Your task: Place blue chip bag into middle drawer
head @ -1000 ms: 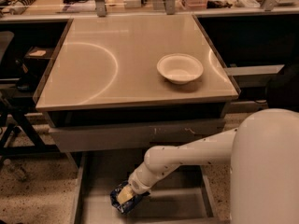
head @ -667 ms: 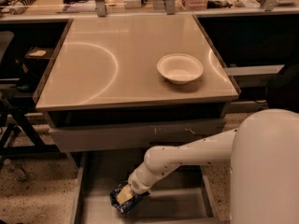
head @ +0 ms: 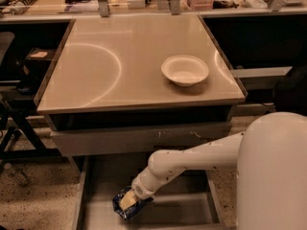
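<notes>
Gripper (head: 139,196) hanging low in the drawer (head: 184,215).
It is touching the bag (head: 125,204) over the drawer floor; whether it is clenching the bag, I cannot tell.

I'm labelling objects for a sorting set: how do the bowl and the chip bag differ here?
The bowl is white, round and smooth; the bag is dark blue and crinkled. The bowl sits upright on the table; the bag is down inside the open drawer. The bowl stands free; the bag is at the gripper, which is low in the drawer. Both look about the same size.
</notes>
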Tool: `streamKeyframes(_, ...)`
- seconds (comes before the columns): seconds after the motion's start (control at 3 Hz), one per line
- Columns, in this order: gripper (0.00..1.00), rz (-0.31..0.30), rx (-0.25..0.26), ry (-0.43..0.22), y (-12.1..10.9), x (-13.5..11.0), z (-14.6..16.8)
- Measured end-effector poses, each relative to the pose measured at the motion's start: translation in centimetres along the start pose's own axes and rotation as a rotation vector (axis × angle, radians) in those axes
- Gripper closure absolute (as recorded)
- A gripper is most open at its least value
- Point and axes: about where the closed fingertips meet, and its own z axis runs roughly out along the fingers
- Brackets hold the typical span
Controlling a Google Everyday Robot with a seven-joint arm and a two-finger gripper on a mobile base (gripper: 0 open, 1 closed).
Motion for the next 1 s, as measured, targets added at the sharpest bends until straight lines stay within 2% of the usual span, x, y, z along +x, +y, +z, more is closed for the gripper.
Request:
streamKeyframes(0.33, 0.16, 0.000, 0.000, 0.000, 0.00, 0.00, 0.00)
streamKeyframes(0.67, 0.00, 0.000, 0.000, 0.000, 0.01, 0.00, 0.01)
streamKeyframes(1.0, 0.00, 0.000, 0.000, 0.000, 0.01, 0.00, 0.01)
